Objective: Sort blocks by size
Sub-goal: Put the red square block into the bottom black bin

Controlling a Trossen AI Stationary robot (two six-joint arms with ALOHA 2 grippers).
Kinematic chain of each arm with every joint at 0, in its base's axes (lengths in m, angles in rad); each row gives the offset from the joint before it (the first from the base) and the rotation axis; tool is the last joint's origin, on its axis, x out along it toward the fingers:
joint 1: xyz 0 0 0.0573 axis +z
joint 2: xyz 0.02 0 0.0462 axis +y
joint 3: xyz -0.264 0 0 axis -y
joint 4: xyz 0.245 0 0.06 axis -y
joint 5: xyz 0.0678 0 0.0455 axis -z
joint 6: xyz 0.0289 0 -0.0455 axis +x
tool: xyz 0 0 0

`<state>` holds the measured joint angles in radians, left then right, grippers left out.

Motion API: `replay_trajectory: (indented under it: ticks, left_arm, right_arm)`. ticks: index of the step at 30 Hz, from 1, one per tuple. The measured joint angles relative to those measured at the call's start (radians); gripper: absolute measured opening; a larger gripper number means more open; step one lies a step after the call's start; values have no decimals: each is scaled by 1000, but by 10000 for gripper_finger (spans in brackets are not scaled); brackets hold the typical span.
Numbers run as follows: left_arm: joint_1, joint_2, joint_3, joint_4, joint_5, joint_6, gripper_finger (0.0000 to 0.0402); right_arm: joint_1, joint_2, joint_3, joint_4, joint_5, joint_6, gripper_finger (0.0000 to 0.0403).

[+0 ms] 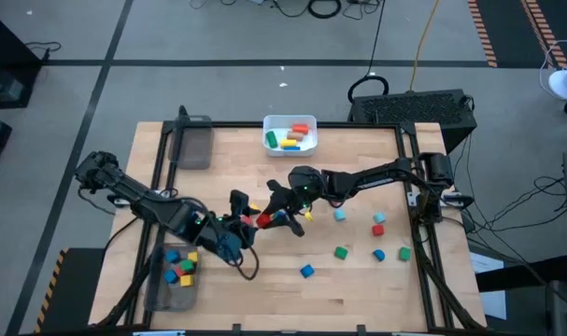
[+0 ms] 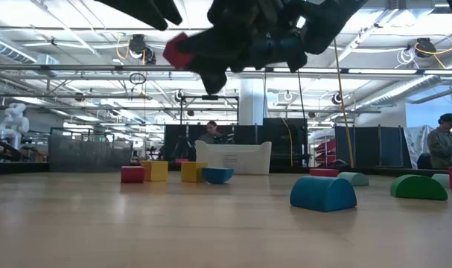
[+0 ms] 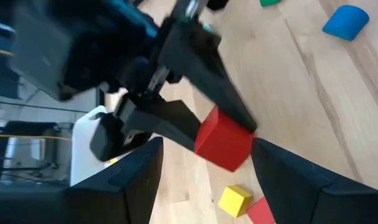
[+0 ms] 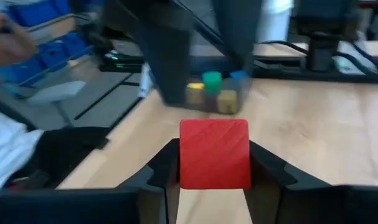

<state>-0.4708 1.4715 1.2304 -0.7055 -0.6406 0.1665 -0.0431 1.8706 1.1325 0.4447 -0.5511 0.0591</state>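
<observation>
1. The right gripper (image 1: 281, 217) reaches in from the table's right edge to mid-table, held above the wood, its two fingers clamped on a red cube (image 4: 214, 154) that hangs clear of the surface, in front of the white bin (image 1: 290, 133).
2. The left gripper (image 1: 238, 207) stretches in from the table's left side and faces the right one, close beside the red cube; its fingers (image 3: 136, 180) stand wide apart on either side of the cube without touching it.
3. One white bin sits at the table's far edge, holding a few long pieces in green, yellow and red.
4. Two clear trays: one (image 1: 193, 145) left of the white bin, one (image 1: 175, 276) at the near left corner with small blue, red, green and yellow cubes inside; the exact count there is unclear.
5. Loose on the table right of the red cube: about seven blocks (image 1: 343, 252) in blue, green and red.
</observation>
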Motion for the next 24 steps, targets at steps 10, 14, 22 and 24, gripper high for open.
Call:
replay_trajectory:
  ticks: [10, 14, 22, 24]
  left_arm:
    - [32, 0, 0, 16, 111, 44, 246]
    - [32, 1, 0, 21, 141, 61, 246]
    - [33, 0, 0, 28, 144, 141, 246]
    - [33, 1, 0, 44, 143, 160, 246]
  right_arm:
    - [0, 1, 30, -9, -38, -33, 116]
    - [-2, 1, 37, 8, -33, -43, 116]
    - [-3, 1, 65, -1, -89, -44, 116]
    - [-4, 1, 72, -2, -107, -45, 116]
